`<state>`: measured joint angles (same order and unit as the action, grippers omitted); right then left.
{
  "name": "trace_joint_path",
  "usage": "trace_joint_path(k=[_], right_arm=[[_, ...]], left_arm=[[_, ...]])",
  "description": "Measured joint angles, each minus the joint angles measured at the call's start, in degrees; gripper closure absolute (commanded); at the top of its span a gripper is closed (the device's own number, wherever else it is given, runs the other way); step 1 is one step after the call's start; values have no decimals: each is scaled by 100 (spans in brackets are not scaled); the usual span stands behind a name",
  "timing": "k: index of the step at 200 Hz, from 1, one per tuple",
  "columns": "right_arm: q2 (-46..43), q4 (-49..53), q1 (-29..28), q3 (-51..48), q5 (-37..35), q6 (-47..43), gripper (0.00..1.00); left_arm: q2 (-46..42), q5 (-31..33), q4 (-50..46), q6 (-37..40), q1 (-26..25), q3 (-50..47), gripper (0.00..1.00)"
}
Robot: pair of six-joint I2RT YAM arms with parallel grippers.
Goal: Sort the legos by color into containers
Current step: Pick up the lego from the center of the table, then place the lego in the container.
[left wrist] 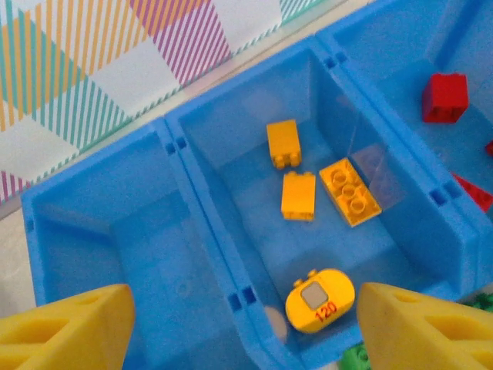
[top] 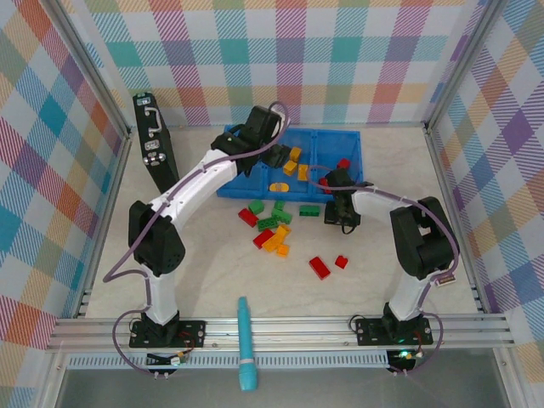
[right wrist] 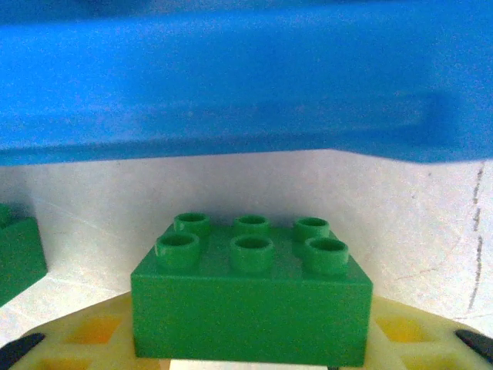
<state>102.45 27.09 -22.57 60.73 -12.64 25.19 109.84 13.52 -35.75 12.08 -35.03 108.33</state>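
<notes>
Just outside the tray wall (right wrist: 231, 85), right tool (right wrist: 248, 343) flanks a green brick (right wrist: 250, 297).

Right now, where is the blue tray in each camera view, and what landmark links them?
Top external: blue tray at back centre.
Left wrist: tray spans most of the frame.
Right wrist: its wall runs along the top.
Shared landmark: green legos outside its near wall.

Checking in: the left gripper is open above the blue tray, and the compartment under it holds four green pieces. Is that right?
Not quite. The four pieces in that compartment are yellow-orange, not green, as the left wrist view shows. The rest holds: the left gripper is open above the blue tray.
</notes>
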Motion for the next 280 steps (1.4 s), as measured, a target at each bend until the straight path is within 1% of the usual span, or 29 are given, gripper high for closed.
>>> trace_joint_path(k=[39,77,102,137,156,183,212,239,259,280], right_arm=[[39,33,0,68,4,-96,56],[-26,31,0,68,44,-240,58],[-369,46,0,68,74,-372,58],[-933,302,0,278,101,-533,60],[-1043,435,0,435,125,-601,60],[-1134,621,0,636,160,-664,59],[-1141,863,-2,1121,225,-776,59],[-1084,935,-90,1740,291,-929,59],[-861,992,-256,2315,337,-1086,58],[-420,990,-476,2975,422,-1259,58]], left_arm=[[-450,98,-129,2,48,-551,23],[-789,157,-356,33,144,-708,23],[-1064,63,-483,37,358,-723,23],[-1698,0,-509,-9,719,-914,23],[-1895,-17,-518,-33,800,-977,23],[-1923,-59,-514,-46,846,-1071,22],[-1934,-76,-614,-46,903,-1182,22],[-2116,-79,-634,-46,1032,-1335,22],[-2350,-79,-645,-46,1141,-1447,22],[-2634,-79,-710,-46,1285,-1547,22]])
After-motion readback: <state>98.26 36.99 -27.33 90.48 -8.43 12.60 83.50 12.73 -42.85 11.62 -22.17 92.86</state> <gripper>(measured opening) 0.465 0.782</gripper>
